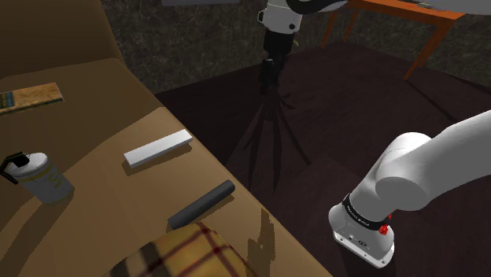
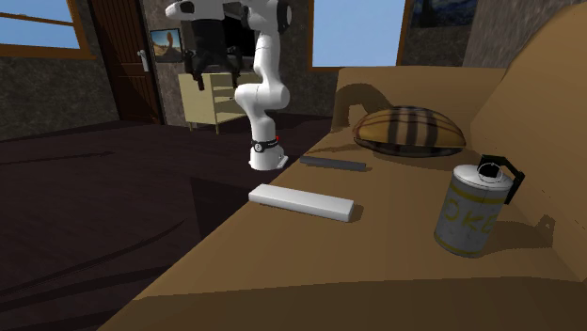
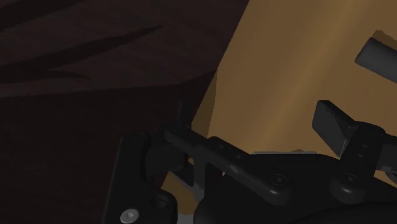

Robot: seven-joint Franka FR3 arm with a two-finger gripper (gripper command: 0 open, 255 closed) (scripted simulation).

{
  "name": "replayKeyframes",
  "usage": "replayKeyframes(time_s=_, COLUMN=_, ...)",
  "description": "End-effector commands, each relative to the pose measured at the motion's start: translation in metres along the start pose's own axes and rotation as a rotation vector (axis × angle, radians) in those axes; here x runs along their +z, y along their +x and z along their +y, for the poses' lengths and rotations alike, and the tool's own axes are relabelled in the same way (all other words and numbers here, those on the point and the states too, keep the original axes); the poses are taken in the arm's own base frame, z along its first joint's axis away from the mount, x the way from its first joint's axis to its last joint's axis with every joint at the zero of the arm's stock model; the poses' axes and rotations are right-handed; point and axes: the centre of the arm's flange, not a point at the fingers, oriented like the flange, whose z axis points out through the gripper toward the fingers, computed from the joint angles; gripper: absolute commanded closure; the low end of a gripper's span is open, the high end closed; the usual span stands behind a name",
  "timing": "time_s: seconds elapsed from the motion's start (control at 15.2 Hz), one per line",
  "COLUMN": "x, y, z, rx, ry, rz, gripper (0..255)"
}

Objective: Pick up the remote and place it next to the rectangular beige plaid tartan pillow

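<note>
A flat white bar, which I take for the remote (image 1: pixel 157 148) (image 2: pixel 301 201), lies on the brown sofa seat (image 1: pixel 102 169) (image 2: pixel 376 244). A dark grey bar (image 1: pixel 201 203) (image 2: pixel 333 164) (image 3: pixel 376 56) lies nearer the beige plaid pillow (image 1: pixel 185 252) (image 2: pixel 409 129), close to the seat's front edge. My gripper (image 1: pixel 271 85) (image 2: pixel 209 77) (image 3: pixel 254 111) hangs high over the dark floor, just beside the sofa. It is open with nothing between its fingers. In the wrist view it looks down at the seat's edge.
A pale canister with a black handle (image 1: pixel 39 177) (image 2: pixel 475 209) stands on the seat beyond the white bar. A book (image 1: pixel 27 97) lies farther back. My stand's base (image 1: pixel 362 232) (image 2: pixel 263 155) sits on the floor beside the sofa. A wooden table (image 1: pixel 401 16) stands behind.
</note>
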Motion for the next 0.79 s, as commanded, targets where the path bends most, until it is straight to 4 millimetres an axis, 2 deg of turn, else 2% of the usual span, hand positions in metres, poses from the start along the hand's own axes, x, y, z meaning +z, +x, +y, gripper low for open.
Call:
replayKeyframes(time_s=0.0, x=0.011, y=0.023, z=-0.003, rx=-0.068, ry=-0.003, rz=0.001, gripper=0)
replayKeyframes(time_s=0.33, x=0.039, y=0.080, z=-0.024, rx=-0.231, ry=-0.012, rz=0.000, gripper=0)
replayKeyframes(time_s=0.73, x=0.071, y=0.142, z=-0.061, rx=-0.426, ry=-0.022, rz=-0.001, gripper=0)
